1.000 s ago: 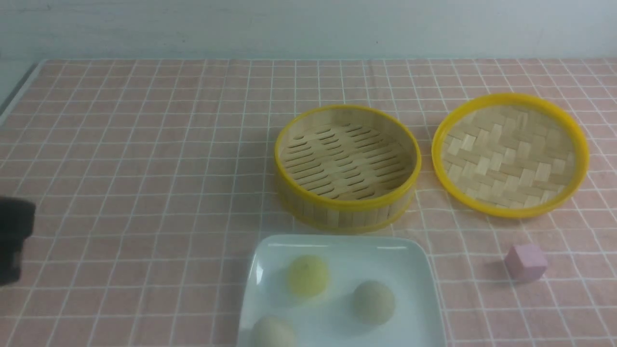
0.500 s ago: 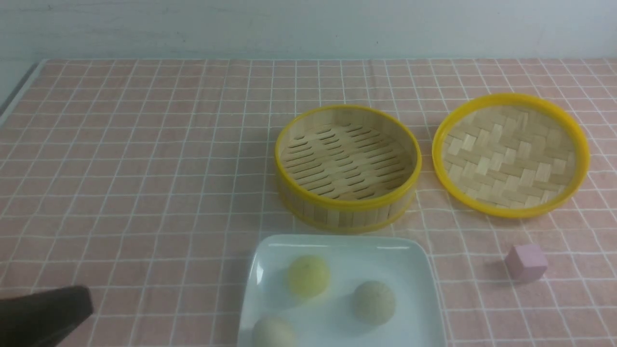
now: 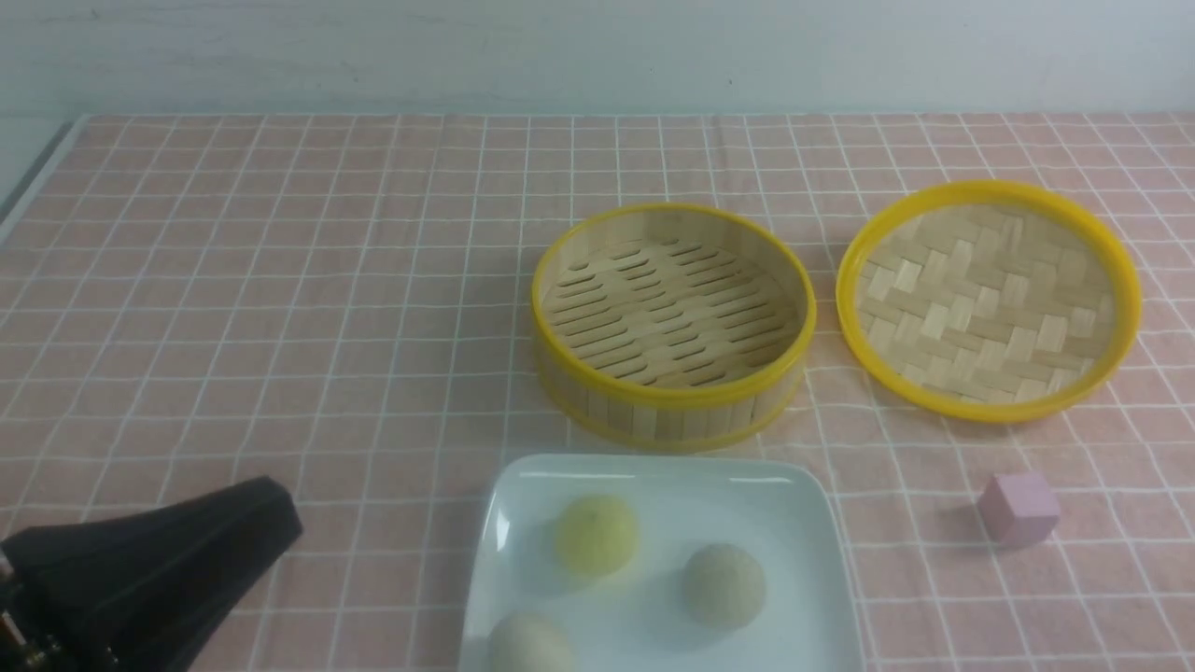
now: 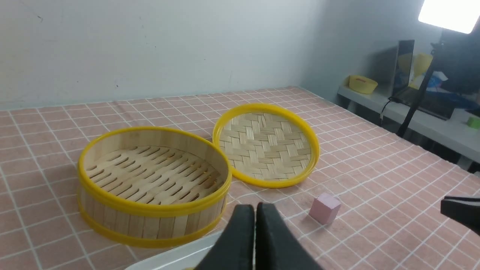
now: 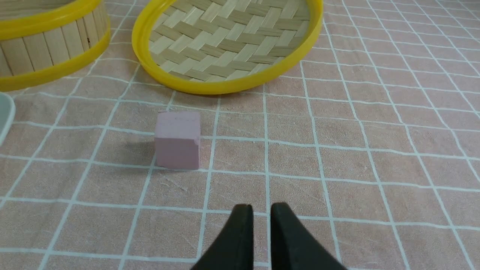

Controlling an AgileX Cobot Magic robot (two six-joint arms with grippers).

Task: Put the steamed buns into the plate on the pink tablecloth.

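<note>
Since all three steamed buns sit inside the plate [image 3: 812, 560], the transfer reads as not yet begun. Yellowish bun [image 3: 597, 534] toward the plate's far side; grey-beige bun [image 3: 724, 585] to its right; second grey-beige bun [image 3: 530, 644] at the near edge, partly cut off by the frame. None touch each other, and none lies against the rim as far as can be seen.

Plate rests flat on the pink tablecloth [image 3: 280, 308], just in front of the bamboo steamer [image 3: 672, 322]. Steamer is empty, slatted floor bare. Its woven lid [image 3: 988, 299] lies inside-up to the right, near the steamer but apart from it; judged: set aside to give access to the basket. Small pink cube [image 3: 1019, 507] stands alone on the cloth, right of the plate; not part of the task.

Left pincer [image 4: 255, 217]: tips pressed together, nothing between them. It hangs over the bench to the left of the plate, clear of the buns.

Right pincer [image 5: 261, 221]: narrow gap between the tips, nothing held. It points at bare cloth just short of the cube, touching nothing, and does not show in the front view.

Judgement: both arms empty-handed and off the plate, which fits a moment before the first pick-up. All three buns left to move.
</note>
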